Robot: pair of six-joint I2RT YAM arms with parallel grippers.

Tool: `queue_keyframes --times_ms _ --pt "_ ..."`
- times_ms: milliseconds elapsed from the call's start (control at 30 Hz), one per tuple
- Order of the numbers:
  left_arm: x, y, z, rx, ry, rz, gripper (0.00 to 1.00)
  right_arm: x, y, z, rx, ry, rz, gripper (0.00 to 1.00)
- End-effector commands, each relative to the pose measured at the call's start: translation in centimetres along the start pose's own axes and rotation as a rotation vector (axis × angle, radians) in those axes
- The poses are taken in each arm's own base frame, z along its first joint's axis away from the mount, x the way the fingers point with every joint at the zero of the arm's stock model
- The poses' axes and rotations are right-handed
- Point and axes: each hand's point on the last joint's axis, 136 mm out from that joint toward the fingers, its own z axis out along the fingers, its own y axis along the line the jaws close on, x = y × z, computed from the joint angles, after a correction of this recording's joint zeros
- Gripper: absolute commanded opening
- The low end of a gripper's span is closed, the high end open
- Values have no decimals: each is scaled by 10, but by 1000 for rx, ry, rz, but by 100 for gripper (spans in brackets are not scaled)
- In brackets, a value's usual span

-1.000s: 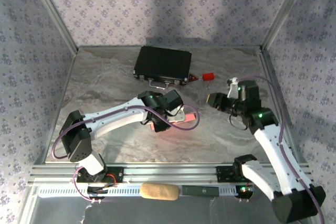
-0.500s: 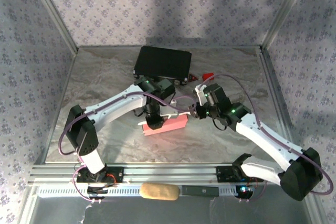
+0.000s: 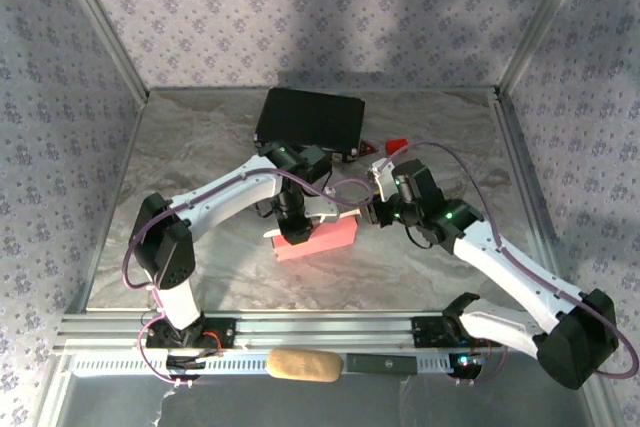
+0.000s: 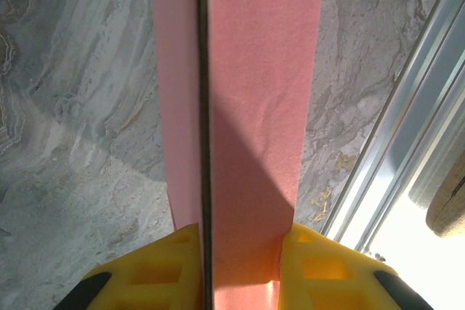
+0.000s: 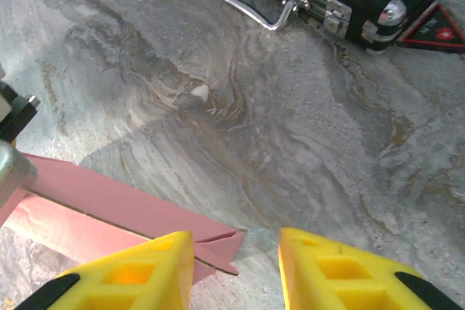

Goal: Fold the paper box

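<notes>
**Two arms at the paper box [image 3: 320, 239]**

Seen from above, the pink box lies mid-frame on the grey marbled bench [image 3: 190, 147], below a black case [image 3: 310, 119]. The left end effector [image 4: 238, 241] is clamped on it: in its wrist view, yellow fingers [image 4: 305, 252] press both sides of the card, which runs up the middle of the frame. The right end effector [image 5: 236, 252] sits at the box's right end, fingers apart, with a card corner poking into the gap at lower centre.

One paper box [image 3: 318, 239], one black case [image 3: 310, 119], one red block [image 3: 397, 144].
</notes>
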Motion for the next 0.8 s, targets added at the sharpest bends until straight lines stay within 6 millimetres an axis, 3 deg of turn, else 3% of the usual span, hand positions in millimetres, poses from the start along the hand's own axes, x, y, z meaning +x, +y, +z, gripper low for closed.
queue_keyframes --times_ms 0,267,567,767 --pt "-5 4 2 10 -13 19 23 5 8 3 -51 12 -24 38" --pt "-5 8 7 7 -22 22 24 16 10 11 -79 58 3 37" --pt "-5 10 9 7 -20 19 24 14 -3 13 -11 65 -7 33" --pt "-5 10 11 7 -14 23 25 6 -12 10 -19 35 29 40"
